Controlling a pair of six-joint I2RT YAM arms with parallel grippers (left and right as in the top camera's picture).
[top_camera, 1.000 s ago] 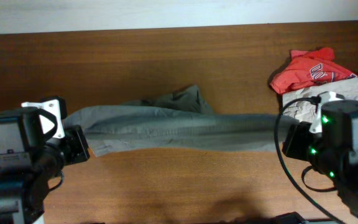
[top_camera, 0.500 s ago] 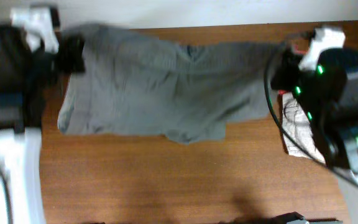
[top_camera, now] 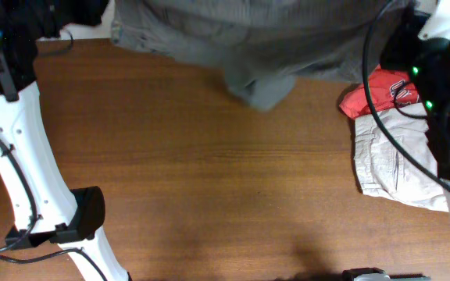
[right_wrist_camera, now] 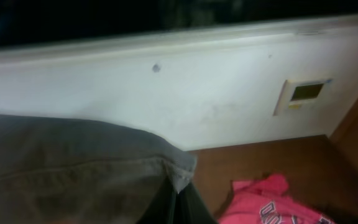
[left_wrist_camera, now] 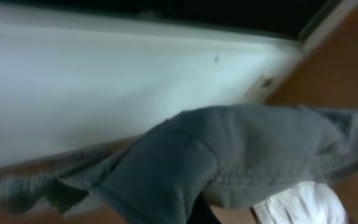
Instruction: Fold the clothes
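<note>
**Olive-Grey Shorts Suspended Between Both Grippers at the Far Table Edge**

1. Near zone. The white link of the left arm crosses the near-left corner of the wooden table. The wood in the middle of the table lies bare.

2. Middle zone, right side. The beige shorts lie flat on the table, partly under the black cable and housing of the right arm. The red T-shirt lies crumpled just beyond them and touches their far edge.

3. Far zone. The olive-grey shorts hang clear of the table, spread across the top of the overhead view between the two arms. One loose fold droops lower near the middle. The fabric is blurred, so seams and pockets cannot be made out there.

4. End effectors. The left gripper is clamped on one end of the olive-grey shorts, with bunched cloth draped over its dark fingers. The right gripper is clamped on the other end, at a stitched hem that folds over its fingers.

5. Background. A white wall stands behind the table and carries a small wall plate.
</note>
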